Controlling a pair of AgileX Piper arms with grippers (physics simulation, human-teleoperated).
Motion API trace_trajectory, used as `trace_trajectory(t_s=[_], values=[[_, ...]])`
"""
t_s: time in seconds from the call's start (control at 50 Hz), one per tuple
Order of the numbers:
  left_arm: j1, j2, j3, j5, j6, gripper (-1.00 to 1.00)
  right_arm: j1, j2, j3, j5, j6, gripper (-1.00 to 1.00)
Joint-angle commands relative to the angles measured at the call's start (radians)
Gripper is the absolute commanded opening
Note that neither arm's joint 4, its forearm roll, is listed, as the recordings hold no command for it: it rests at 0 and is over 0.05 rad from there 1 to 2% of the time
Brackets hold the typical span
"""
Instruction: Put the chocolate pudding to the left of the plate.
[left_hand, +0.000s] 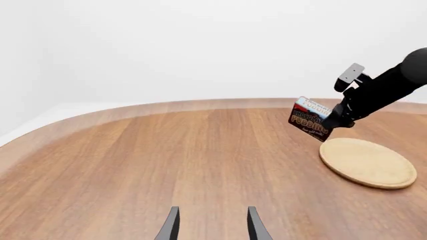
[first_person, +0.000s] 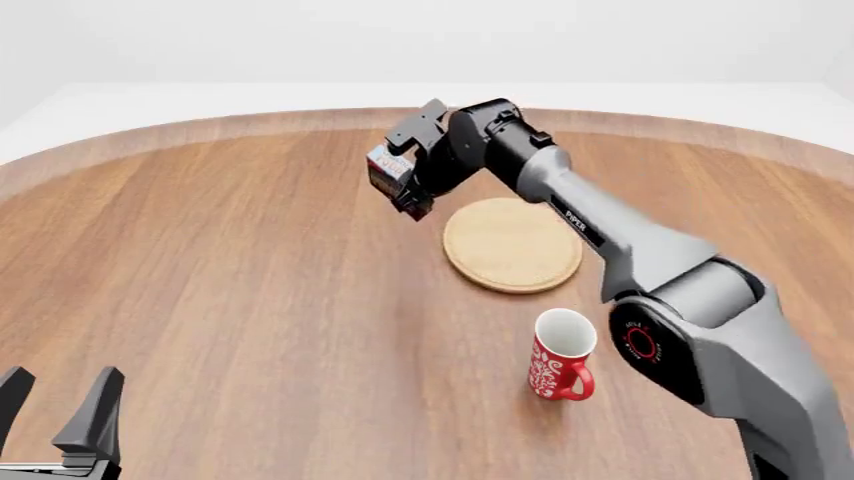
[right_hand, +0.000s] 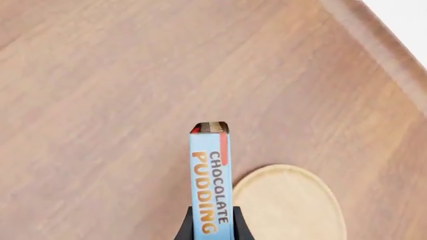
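The right arm (first_person: 627, 250) reaches far forward and toward the left, stretched out above the table (first_person: 240, 300). Its black upper part bends at a big joint with a red ring. The black wrist tips down. The right gripper (first_person: 407, 190) is up in the air, its two fingers squeezed onto the pudding box (first_person: 390, 165). The left gripper (first_person: 60, 405) sits low and close to the near edge of the table. Its two dark fingers are spread apart with nothing between them.
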Motion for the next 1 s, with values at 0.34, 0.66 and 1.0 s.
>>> trace_trajectory(t_s=[0.34, 0.66, 1.0], values=[[0.0, 0.0, 0.0, 0.0, 0.0, 1.0, -0.01, 0.225, -0.243, 0.054, 0.031, -1.0], [0.0, 0.0, 0.0, 0.0, 0.0, 1.0, -0.003, 0.269, -0.229, 0.014, 0.055, -1.0], [0.0, 0.0, 0.0, 0.0, 0.0, 1.0, -0.016, 0.334, -0.292, 0.033, 0.065, -1.0]])
